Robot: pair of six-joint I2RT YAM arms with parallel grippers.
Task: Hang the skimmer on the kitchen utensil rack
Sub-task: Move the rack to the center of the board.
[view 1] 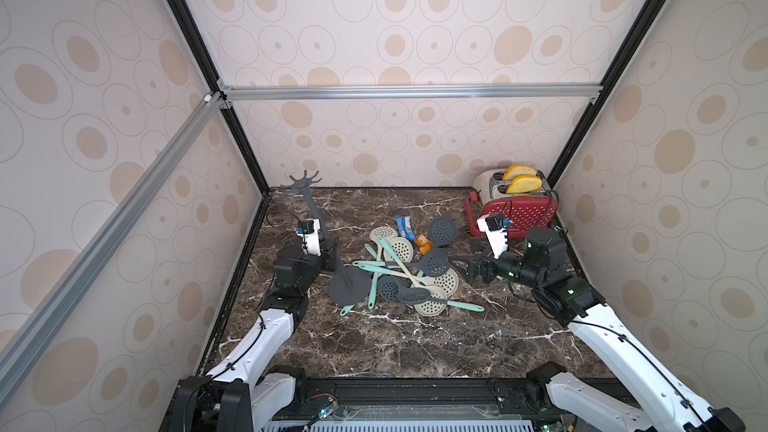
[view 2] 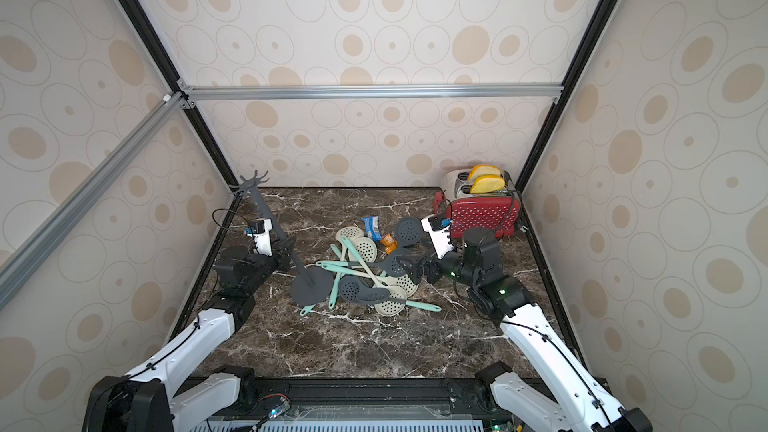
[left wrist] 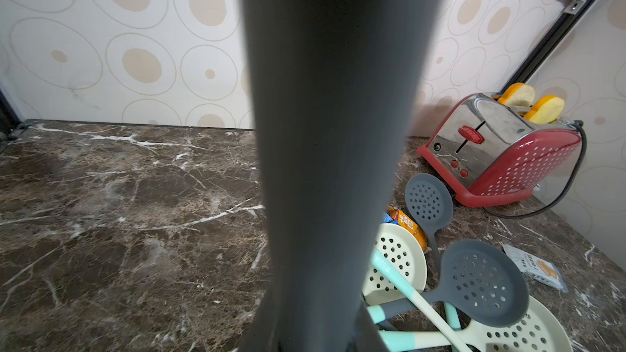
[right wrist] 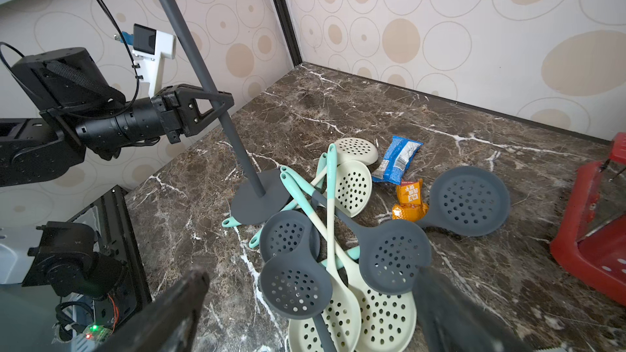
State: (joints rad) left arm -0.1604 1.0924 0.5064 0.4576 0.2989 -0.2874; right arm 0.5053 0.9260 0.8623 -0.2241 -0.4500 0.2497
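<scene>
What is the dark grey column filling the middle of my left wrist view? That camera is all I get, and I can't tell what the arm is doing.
Observer: It is the pole of the kitchen utensil rack. The right wrist view shows the left gripper with its jaws closed around that pole, partway up.
Operator: Is the rack standing upright on the table?
Observer: No, it leans. Its round base lies partly on top of a teal skimmer handle at the edge of the pile.
</scene>
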